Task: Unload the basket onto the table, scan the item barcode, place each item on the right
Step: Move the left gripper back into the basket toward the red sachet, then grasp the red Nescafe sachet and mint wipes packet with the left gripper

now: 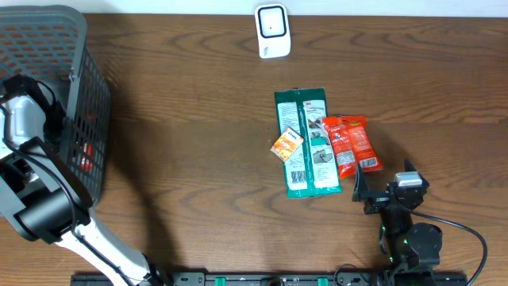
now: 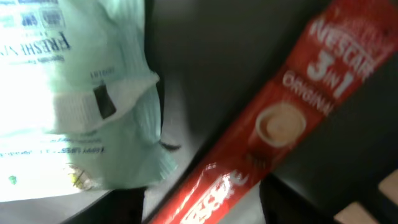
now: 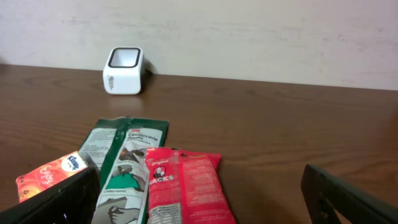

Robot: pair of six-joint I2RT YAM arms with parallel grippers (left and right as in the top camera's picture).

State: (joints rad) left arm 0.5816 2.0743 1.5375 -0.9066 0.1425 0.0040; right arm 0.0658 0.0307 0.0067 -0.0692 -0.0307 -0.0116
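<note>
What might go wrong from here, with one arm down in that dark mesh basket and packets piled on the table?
Inside the dark grey mesh basket, the red Nescafe coffee stick lies right beside a pale green packet; a grab there might catch both. On the wooden table, the red snack packet and small orange packet overlap the dark green packet, so lifting one may drag another.

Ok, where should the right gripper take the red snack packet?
Pinch the short end of the red snack packet nearest the right gripper, coming in low from that side. It lies flat, its left edge apparently over the green packet, so that end and the right edge are free.
</note>
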